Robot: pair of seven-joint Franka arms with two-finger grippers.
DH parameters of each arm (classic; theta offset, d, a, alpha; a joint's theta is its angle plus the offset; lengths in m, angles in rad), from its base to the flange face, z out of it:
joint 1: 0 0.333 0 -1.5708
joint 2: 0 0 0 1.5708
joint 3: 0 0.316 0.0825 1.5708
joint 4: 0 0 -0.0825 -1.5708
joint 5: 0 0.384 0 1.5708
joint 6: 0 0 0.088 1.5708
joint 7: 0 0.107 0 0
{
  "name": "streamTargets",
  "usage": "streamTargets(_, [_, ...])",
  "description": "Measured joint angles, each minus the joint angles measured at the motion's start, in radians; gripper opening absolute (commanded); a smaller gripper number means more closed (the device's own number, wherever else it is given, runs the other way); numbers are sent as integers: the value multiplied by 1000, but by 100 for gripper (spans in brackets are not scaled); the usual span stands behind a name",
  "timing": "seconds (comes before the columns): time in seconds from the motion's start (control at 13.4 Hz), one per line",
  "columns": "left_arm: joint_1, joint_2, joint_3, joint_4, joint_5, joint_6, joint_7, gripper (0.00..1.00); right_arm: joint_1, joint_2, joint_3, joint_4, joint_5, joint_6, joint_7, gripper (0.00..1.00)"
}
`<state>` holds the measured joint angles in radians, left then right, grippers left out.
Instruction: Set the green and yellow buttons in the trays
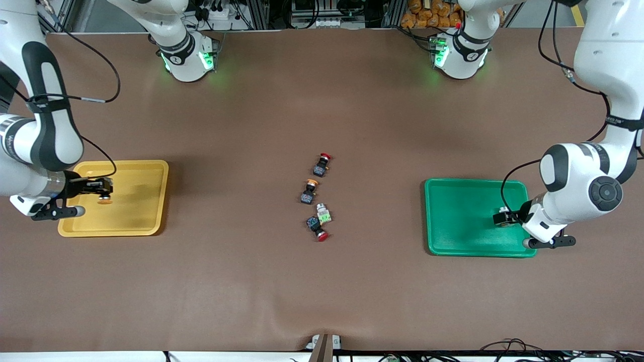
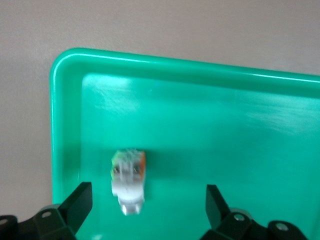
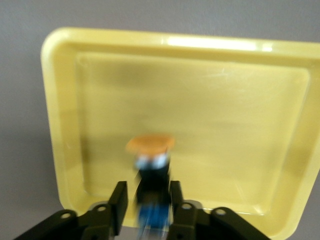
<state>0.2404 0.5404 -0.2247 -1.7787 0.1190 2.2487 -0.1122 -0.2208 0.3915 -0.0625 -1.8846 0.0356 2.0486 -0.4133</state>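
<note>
My right gripper (image 1: 104, 192) is over the yellow tray (image 1: 136, 201). Its fingers stand slightly apart around a yellow-capped button (image 3: 150, 165), with a gap on one side, and the button is blurred between them over the tray (image 3: 225, 125). My left gripper (image 1: 503, 217) is wide open over the green tray (image 1: 463, 216). A whitish-silver button (image 2: 129, 180) with a green and orange-red block is loose between its fingers (image 2: 80, 205) over the tray floor (image 2: 200, 125). Another yellow-capped button (image 1: 309, 191) and a whitish-silver button with a green block (image 1: 323, 213) lie mid-table.
Two black-bodied switches with red caps lie in the same mid-table row, one (image 1: 322, 164) farther from the front camera than the yellow-capped button, one (image 1: 317, 229) nearest to it. The arms' bases (image 1: 186, 55) stand along the table's edge farthest from the camera.
</note>
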Motion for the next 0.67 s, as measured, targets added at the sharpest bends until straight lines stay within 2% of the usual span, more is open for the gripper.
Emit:
streamTargets(0.15, [-2, -40, -42, 0, 0, -57, -82, 100, 6, 0, 15, 10, 1, -10, -5, 100])
streamTargets(0.3, [-4, -53, -100, 1, 0, -67, -193, 100, 36, 0, 42, 60, 16, -82, -2, 100])
streamTargets(0.52, [-13, -53, -192, 11, -1, -67, -388, 100, 163, -5, 56, 198, 37, -234, 121, 100])
streamTargets(0.67, [-40, -46, -234, 33, -1, -67, -512, 100, 252, -12, 61, 253, 53, -282, 238, 100])
